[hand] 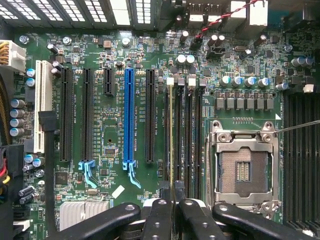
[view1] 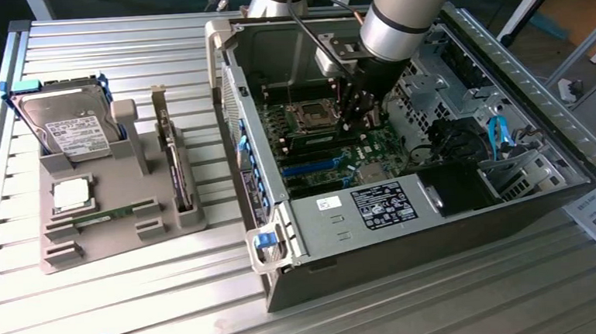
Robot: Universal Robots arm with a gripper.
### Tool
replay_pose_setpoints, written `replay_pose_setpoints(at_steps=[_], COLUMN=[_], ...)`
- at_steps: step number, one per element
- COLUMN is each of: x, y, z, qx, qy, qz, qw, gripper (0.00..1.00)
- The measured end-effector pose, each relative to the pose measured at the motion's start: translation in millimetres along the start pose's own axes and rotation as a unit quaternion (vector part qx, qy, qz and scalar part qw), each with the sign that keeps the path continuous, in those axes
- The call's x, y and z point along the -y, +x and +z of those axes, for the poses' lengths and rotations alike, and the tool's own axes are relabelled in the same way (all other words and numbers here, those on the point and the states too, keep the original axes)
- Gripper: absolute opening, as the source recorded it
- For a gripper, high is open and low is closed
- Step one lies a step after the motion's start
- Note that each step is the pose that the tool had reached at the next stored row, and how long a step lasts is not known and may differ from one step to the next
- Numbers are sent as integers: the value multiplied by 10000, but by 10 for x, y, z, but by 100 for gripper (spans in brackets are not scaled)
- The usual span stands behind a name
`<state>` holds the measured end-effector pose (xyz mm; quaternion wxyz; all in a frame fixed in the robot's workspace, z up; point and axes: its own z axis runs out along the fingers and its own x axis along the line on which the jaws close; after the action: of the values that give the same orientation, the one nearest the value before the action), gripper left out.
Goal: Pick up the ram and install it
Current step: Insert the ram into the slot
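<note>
Edge-on, the ram appears as a thin yellowish-green line along the memory slot nearest the blue slot, a few slots from the empty processor socket. My gripper has its black fingers pressed close together on the ram's near end. I cannot tell whether the stick is seated in the slot or just above it. In the exterior view the gripper reaches down inside the open computer case, right over the motherboard's memory slots beside the socket.
A grey tray at the exterior view's left holds a hard drive, a square silver processor chip, an upright expansion card and a thin green strip in a groove. A blue slot and black slots lie beside the memory slots.
</note>
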<state>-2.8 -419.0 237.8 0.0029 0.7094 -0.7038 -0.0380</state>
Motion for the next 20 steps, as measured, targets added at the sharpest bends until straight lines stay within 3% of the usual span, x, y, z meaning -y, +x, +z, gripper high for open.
replay_pose_setpoints(at_steps=[20], x=[-21], y=[0], z=[-1], qx=[8], qy=[14], qz=[28], qw=[10000], gripper=[12])
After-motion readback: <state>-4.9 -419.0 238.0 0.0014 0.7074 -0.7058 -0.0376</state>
